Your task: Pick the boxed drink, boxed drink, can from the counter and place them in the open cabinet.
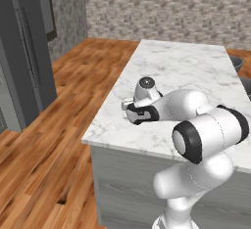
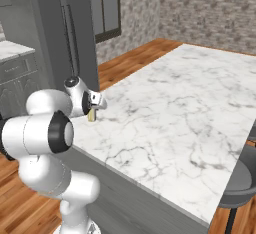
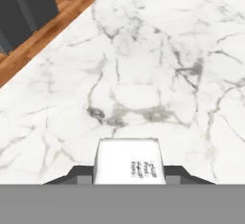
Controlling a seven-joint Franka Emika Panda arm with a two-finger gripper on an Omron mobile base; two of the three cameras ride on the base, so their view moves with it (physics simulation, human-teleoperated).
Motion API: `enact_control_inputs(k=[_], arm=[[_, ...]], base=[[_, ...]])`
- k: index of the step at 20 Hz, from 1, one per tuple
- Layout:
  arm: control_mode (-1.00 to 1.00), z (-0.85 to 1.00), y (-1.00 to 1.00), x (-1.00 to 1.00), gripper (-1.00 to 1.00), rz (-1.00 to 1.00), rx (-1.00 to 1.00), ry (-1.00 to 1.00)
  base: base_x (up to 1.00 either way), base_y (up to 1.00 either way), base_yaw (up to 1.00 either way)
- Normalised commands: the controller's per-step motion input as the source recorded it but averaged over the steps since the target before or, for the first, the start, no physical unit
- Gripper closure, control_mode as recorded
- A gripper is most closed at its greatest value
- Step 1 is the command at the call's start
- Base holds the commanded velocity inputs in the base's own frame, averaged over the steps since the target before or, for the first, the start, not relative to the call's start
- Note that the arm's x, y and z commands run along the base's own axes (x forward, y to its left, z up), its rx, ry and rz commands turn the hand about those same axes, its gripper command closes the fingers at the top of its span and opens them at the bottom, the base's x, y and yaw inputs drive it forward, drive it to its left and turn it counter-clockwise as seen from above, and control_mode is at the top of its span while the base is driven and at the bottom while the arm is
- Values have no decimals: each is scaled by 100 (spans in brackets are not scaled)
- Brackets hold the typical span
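A cream-white boxed drink (image 3: 128,162) sits between the two dark fingers of my gripper (image 3: 128,174), which is shut on it. From the right base view its yellowish side (image 2: 92,115) shows under the hand, at the near left corner of the counter (image 2: 190,103). In the left base view the gripper (image 1: 127,107) hangs over the marble counter (image 1: 186,71) near its left edge, and the hand hides the carton. Whether the carton touches the slab I cannot tell. The can and the open cabinet are out of view.
A tall dark grey unit with long handles (image 1: 24,52) stands on the wood floor (image 1: 59,140) left of the counter. Dark stools (image 2: 240,178) sit along the counter's right side. A stone wall (image 1: 166,8) closes the back.
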Motion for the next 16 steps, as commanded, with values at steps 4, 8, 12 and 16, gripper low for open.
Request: enact_control_inputs(k=[4, 8, 12, 16], arm=[[-100, 53, -1, -38, 100, 0, 0, -4], [-100, 49, 0, -61, 100, 0, 0, -9], [-100, 41, -3, -54, 100, 0, 0, -9], [-100, 45, -12, -39, 100, 0, 0, -10]], base=[[0, 0, 0], [0, 0, 0], [0, 0, 0], [0, 0, 0]])
